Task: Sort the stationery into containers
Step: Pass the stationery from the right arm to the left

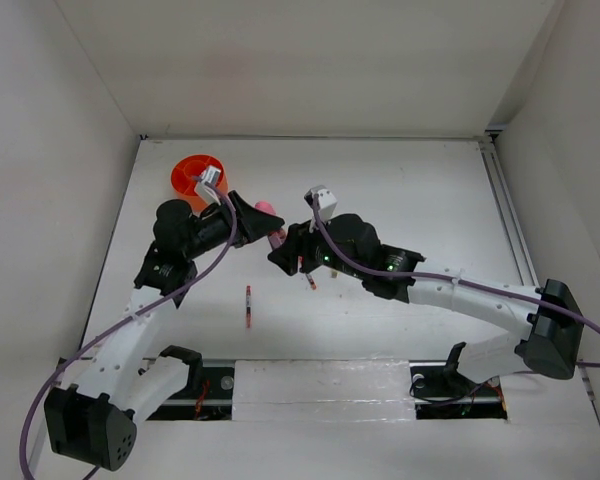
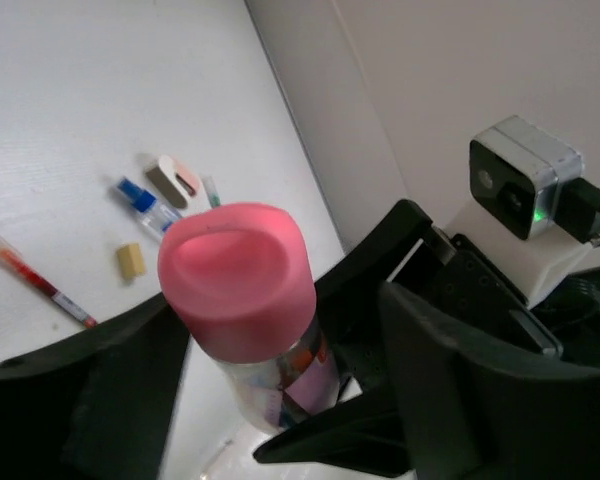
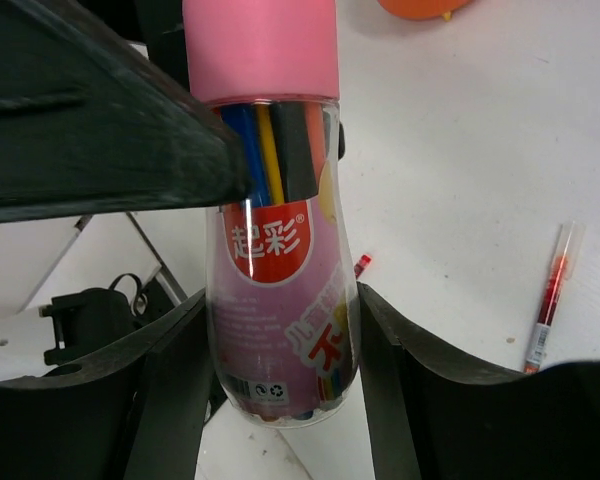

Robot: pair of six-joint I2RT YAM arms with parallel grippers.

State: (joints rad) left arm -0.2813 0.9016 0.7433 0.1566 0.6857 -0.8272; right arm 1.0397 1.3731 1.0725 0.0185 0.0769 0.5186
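- Top view: your left tool (image 1: 268,216) and right tool (image 1: 280,246) meet nose to nose over the middle of the table (image 1: 410,190). The pink stubby tube (image 1: 267,208) sits between them.
- The orange cup (image 1: 195,176) stands at the far left of the table, just behind the left arm's wrist. One red-white pen (image 1: 248,306) lies alone, nearer the bases.
- Left wrist view: the tube's pink cap fills the centre, standing between the left tool's fingers. The left-hand finger (image 2: 90,400) looks pressed against the tube, while the other stands off with a visible gap. Read this tool as part-open around the cap, not clamped.
- On the table beyond, a tan eraser (image 2: 130,260) and a blue-capped bottle (image 2: 145,203) lie close together, with a red-white pen just beside them.
- Right wrist view: the right tool's fingers (image 3: 170,400) press on both sides of the tube's clear lower body. You have it gripped upright, off the table, and coloured pens show inside it.
- One left-tool finger crosses at upper left, touching the tube just under the cap.
- The cup's edge shows at the top of this view, and a pen lies to the right.
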